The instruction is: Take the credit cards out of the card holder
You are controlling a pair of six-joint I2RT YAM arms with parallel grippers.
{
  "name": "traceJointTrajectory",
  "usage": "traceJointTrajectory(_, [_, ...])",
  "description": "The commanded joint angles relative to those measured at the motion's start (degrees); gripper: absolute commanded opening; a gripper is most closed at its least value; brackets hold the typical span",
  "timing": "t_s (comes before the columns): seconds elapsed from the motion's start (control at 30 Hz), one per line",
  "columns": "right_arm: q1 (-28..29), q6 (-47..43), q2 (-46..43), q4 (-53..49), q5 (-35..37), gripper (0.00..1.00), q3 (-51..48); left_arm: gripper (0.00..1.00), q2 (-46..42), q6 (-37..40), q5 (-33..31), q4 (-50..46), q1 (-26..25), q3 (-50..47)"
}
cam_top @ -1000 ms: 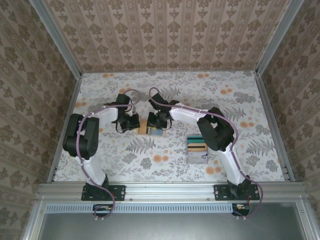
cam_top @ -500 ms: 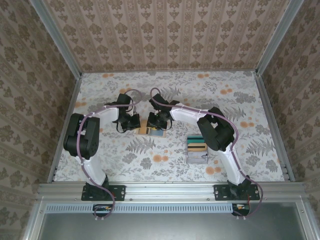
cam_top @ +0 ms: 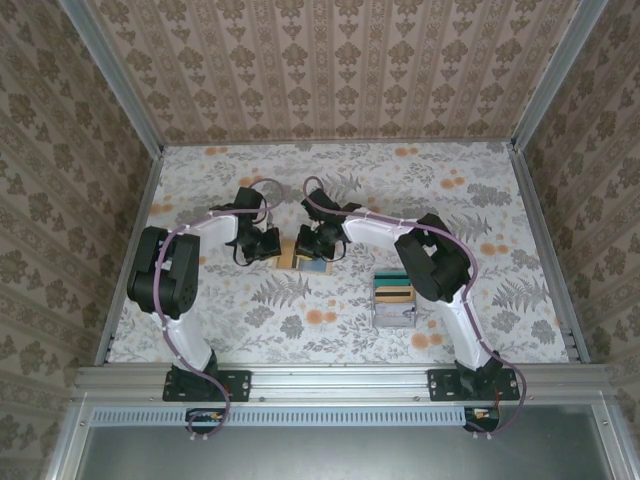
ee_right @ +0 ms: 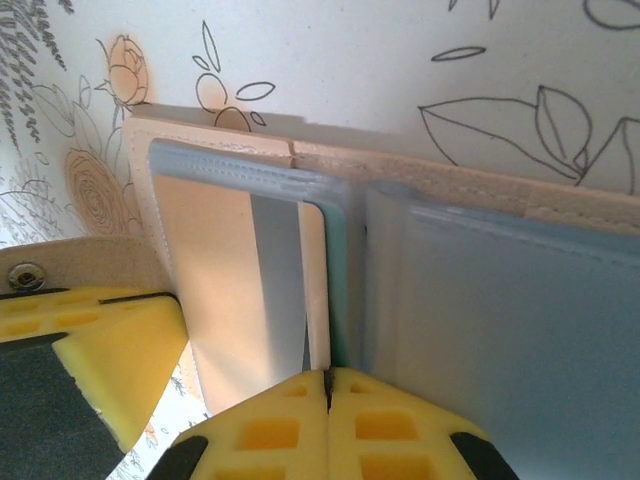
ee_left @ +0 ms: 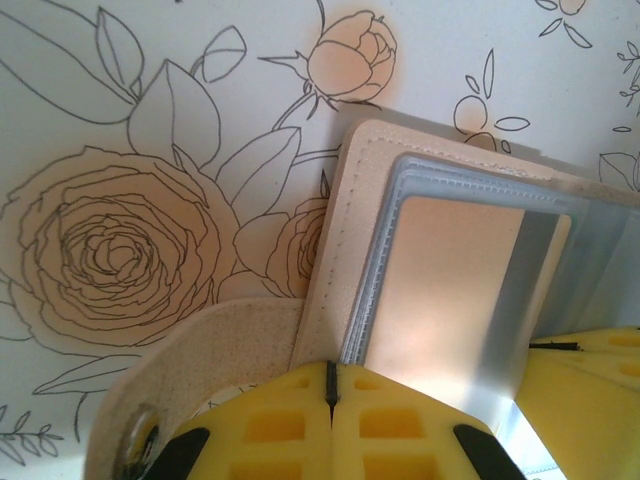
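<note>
The tan card holder (cam_top: 298, 259) lies open on the floral table between both grippers. Its grey-blue lining (ee_left: 395, 185) faces up. My left gripper (ee_left: 330, 375) is shut, its tips pressed on the near edge of the left panel (ee_left: 345, 200). My right gripper (ee_right: 328, 378) is shut at the centre fold. There the edges of a pale yellow card (ee_right: 317, 280) and a teal card (ee_right: 339, 290) run into the seam of its jaws. Whether either card is pinched is hidden. The left gripper's finger (ee_right: 100, 340) shows beside it.
The holder's strap with a metal snap (ee_left: 140, 440) curls off its left side. A clear plastic compartment box (cam_top: 394, 298) stands near the right arm. Patterned walls close the table in on three sides.
My right gripper's jaws have closed at the card edges. Both arms have stayed almost where they were.
</note>
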Motion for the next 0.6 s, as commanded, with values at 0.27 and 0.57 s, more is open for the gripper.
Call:
traceJointTrajectory(0.27, [-1.7,0.4,-5.6,0.6,1.7,0.00,-6.8,0.00,1.8,-1.1,-1.5,-3.2,0.1,-1.1])
traceJointTrajectory(0.57, [-1.7,0.8,-5.1,1.8,1.2,0.00,-6.9,0.00,1.4,-0.8,-1.5,-3.4,0.0,-1.1])
